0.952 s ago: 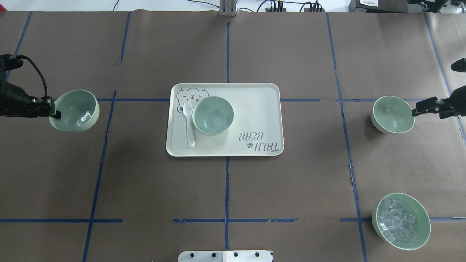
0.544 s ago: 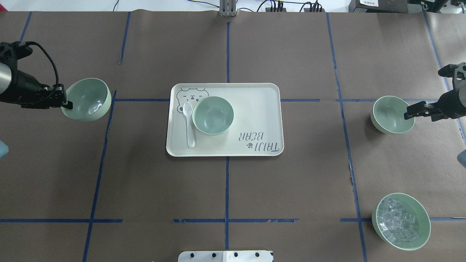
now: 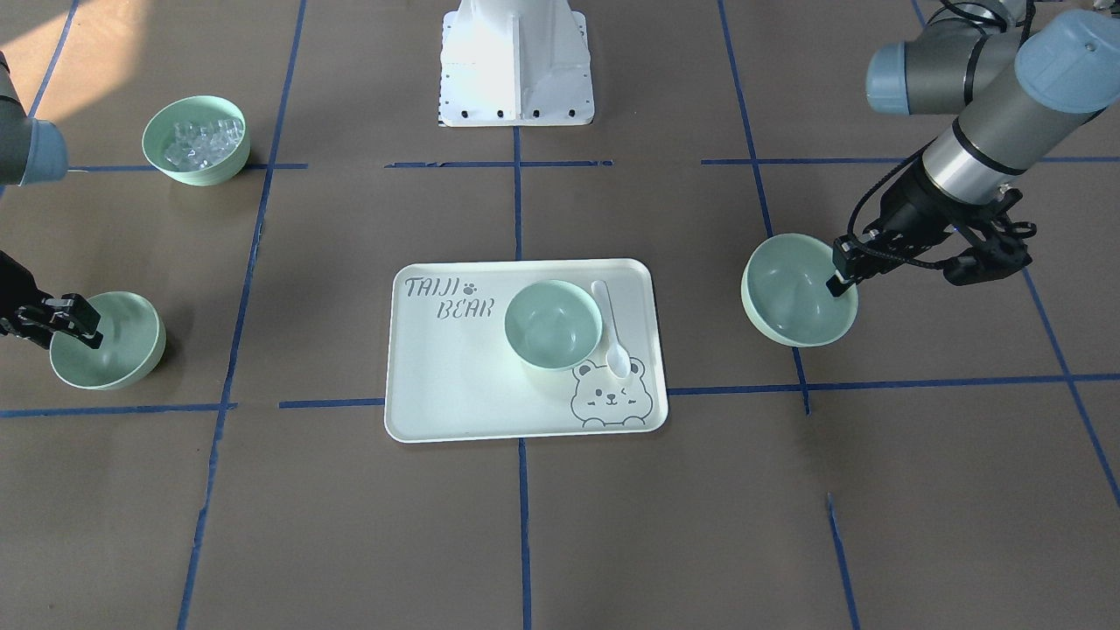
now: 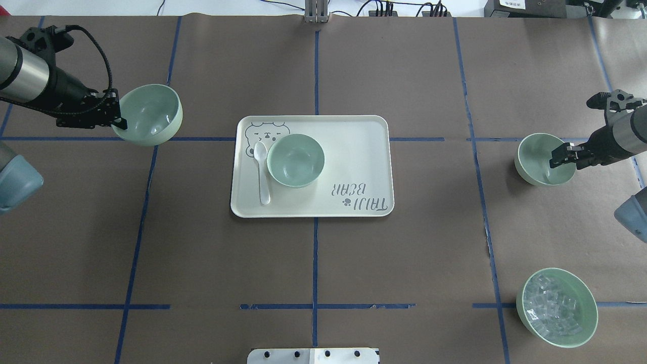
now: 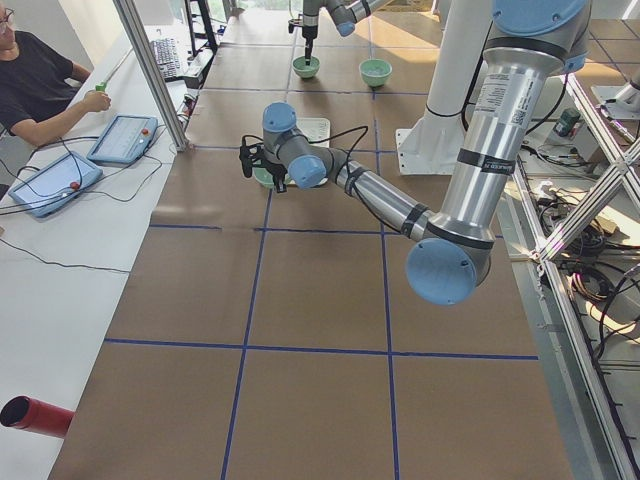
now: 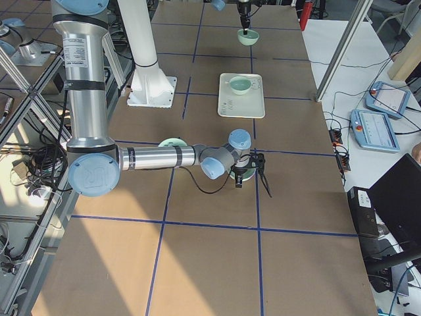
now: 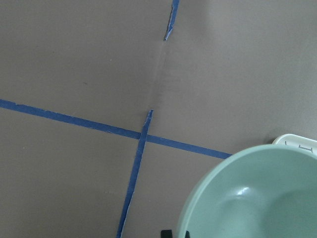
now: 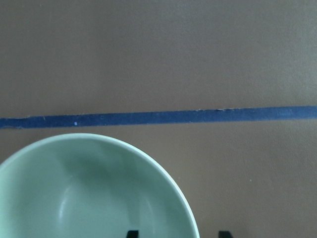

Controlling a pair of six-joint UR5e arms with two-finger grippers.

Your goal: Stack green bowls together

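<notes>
The left arm [image 4: 30, 81] reaches in from the 9 o'clock edge of the overhead view, its forearm slanting toward 4 o'clock. The left gripper [image 4: 121, 123] is pinched tight on the 9 o'clock rim of the left bowl [image 4: 151, 114], holding it tilted. The right arm [image 4: 624, 134] enters from 3 o'clock with its wrist aimed at 8 o'clock, and the right gripper [image 4: 555, 162] stands with jaws apart astride the 3 o'clock rim of the right bowl [image 4: 533, 159], one finger inside and one outside.

Glossy green bowls [image 4: 295, 161]; brown paper tabletop [image 4: 202, 263]
</notes>
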